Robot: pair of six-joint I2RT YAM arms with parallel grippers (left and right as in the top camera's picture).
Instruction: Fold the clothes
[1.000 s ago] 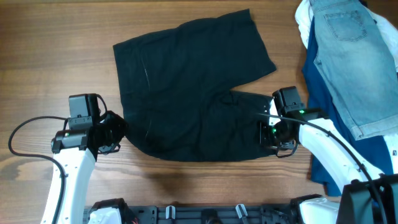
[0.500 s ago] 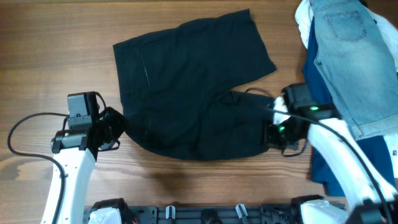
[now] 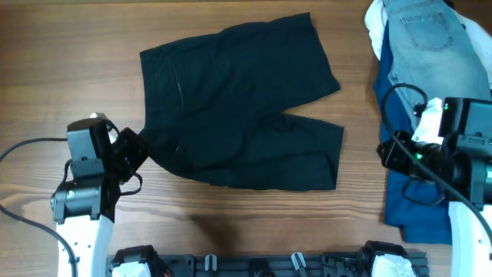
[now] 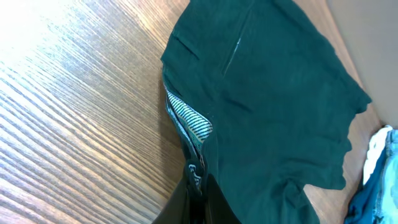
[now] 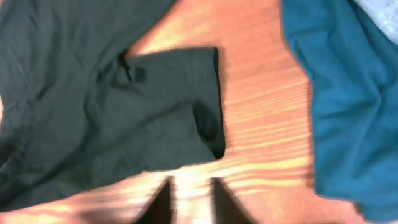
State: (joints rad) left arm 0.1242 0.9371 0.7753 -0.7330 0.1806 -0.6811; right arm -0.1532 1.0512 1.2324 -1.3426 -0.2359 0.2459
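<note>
The black shorts (image 3: 231, 100) lie spread on the wooden table, waistband at the left, two legs pointing right. My left gripper (image 3: 132, 151) is shut on the waistband's near corner; the left wrist view shows the fingers (image 4: 198, 200) pinching the cloth (image 4: 273, 106) by a striped inner band and label. My right gripper (image 3: 393, 154) is open and empty, raised to the right of the near leg's hem. The right wrist view shows its fingers (image 5: 189, 200) above bare wood, apart from the leg (image 5: 124, 118).
A dark-blue garment (image 3: 407, 185) and a light-blue denim garment (image 3: 434, 69) lie piled at the right edge, with white cloth (image 3: 375, 27) at the top right. The blue cloth also shows in the right wrist view (image 5: 348, 106). Bare wood surrounds the shorts.
My right gripper let go of the near leg's hem and pulled back to the right, over the blue pile. The leg now lies flat. My left gripper shifted slightly left and up, still holding.
</note>
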